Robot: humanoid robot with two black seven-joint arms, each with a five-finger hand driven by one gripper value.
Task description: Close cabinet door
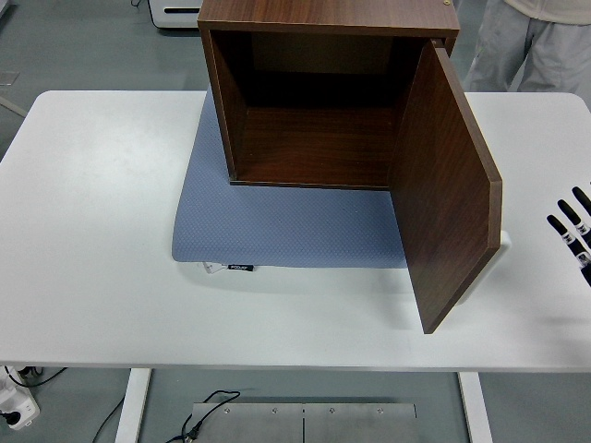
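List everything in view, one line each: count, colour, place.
cabinet: one, dark brown wood, far centre of the table, on the mat, inside bare.
cabinet door: one, dark brown, hinged at the cabinet's right side, swung wide open toward the near edge.
mat: one, blue-grey, under the cabinet.
table: one, white.
person: one, light clothing, top right behind the table.
right hand: one, black, fingers spread, at the right edge, clear of the door.

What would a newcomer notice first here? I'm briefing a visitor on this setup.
A brown wooden cabinet sits on a blue mat at the table's far middle, its door swung wide open toward the near right. At the right edge, a black robot hand just enters, fingers spread.
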